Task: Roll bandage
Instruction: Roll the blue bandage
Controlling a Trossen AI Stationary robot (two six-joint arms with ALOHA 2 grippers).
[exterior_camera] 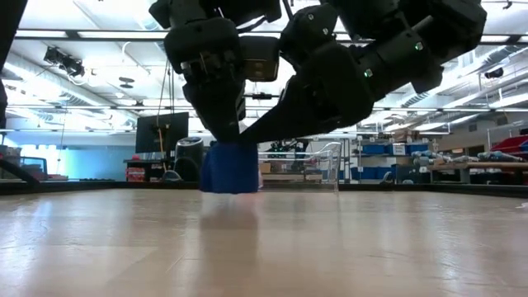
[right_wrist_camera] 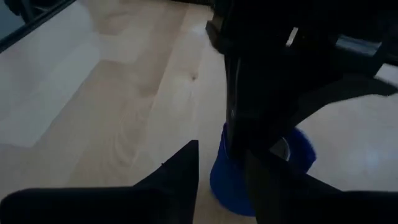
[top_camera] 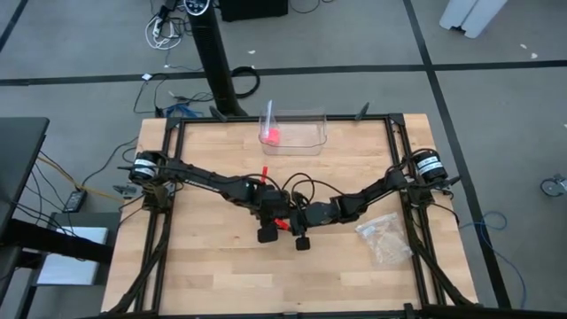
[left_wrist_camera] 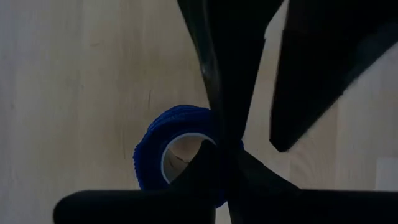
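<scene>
The bandage (left_wrist_camera: 149,155) is a small blue roll with a hollow core. It is held up above the wooden table (top_camera: 213,266) near its middle, and also shows in the low view (exterior_camera: 229,172). The arms hide it in the high view. My left gripper (left_wrist_camera: 221,168) comes down on it from above and is shut on its wall. My right gripper (right_wrist_camera: 221,152) reaches in from the table's right, slanting down, and is open. One of its fingers (right_wrist_camera: 186,165) stands beside the roll, and the other (right_wrist_camera: 270,183) lies over the roll's near wall. My left gripper is shut on the roll's wall (left_wrist_camera: 202,115), on the side toward the right arm. One finger appears to be inside the hollow core and one outside. The fingers point steeply down. The roll stands upright with its lower end clear above the table. My right gripper has one finger against or just over the roll's wall (right_wrist_camera: 227,186); whether it touches, I cannot tell.
A clear plastic container (top_camera: 306,140) holding a small pink object (top_camera: 273,136) stands at the table's far edge. A clear bag (top_camera: 383,237) lies toward the right edge. Black frame rails (top_camera: 164,230) run along both sides. Bare wood lies toward the near edge.
</scene>
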